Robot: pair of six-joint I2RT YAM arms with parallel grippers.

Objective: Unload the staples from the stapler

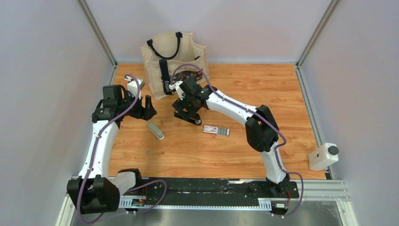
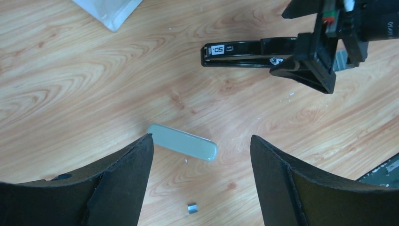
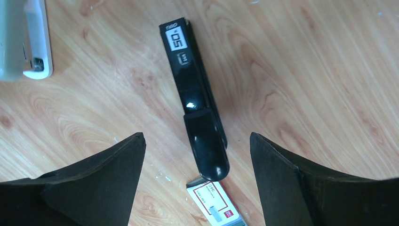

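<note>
From above, the stapler (image 1: 155, 130), grey over a pale base, lies flat on the counter (image 1: 282, 94) at 5 o'clock of the left fingers (image 1: 147, 104). Left wrist: those fingers spread wide and empty, the stapler between them, a short strip of staples (image 2: 191, 207) at its 6 o'clock. Right wrist: the right fingers (image 3: 94, 188) are wide and empty above a black stapler (image 3: 204, 141) labelled "50".
</note>
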